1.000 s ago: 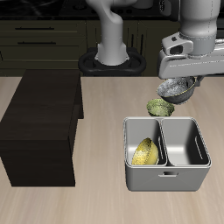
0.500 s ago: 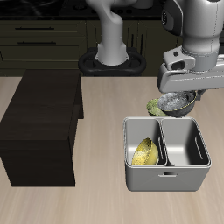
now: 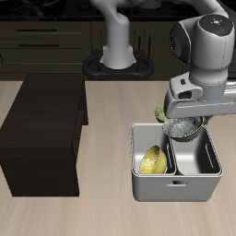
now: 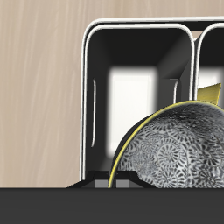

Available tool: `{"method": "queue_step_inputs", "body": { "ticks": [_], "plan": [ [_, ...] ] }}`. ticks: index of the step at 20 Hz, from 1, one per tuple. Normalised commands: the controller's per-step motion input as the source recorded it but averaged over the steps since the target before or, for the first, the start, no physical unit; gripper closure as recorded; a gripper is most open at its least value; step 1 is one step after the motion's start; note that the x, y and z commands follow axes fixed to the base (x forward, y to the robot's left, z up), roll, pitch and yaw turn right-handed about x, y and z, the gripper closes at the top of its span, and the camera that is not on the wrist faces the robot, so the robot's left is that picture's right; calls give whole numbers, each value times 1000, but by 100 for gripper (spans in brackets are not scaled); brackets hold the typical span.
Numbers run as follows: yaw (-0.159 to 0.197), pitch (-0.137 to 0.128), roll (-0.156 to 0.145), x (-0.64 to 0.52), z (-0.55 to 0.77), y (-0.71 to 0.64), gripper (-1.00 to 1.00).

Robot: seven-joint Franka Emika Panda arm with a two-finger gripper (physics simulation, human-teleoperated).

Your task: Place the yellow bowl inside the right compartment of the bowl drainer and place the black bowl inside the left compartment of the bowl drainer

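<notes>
We see our gripper (image 3: 183,123) clamped on the black bowl (image 3: 182,126), tilted over the bowl drainer (image 3: 175,187)'s back rim; the yellow bowl (image 3: 153,160) lies inside.

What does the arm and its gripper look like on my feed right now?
The arm is glossy white and light grey, built of rounded, bulbous links with darker joint seams. Its wrist ends in a boxy light-grey gripper body. No cables show. The fingers are not clearly visible.

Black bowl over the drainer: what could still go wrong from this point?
The black bowl hangs tilted from the gripper over the bowl drainer's back rim, not squarely over the empty well; released here, it could catch the rim or divider. It could also tip toward the yellow bowl.
</notes>
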Motion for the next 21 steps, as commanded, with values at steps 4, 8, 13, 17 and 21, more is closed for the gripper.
{"method": "queue_step_inputs", "body": {
  "ticks": [4, 8, 13, 17, 21],
  "plan": [
    [6, 47, 0, -39, -361, 23, 100],
    [-9, 38, 32, -122, -198, 193, 100],
    [-1, 31, 17, -46, -220, 213, 100],
    [23, 13, 35, -72, -107, 259, 100],
    [19, 2, -17, 69, -40, -84, 100]
  ]
}}
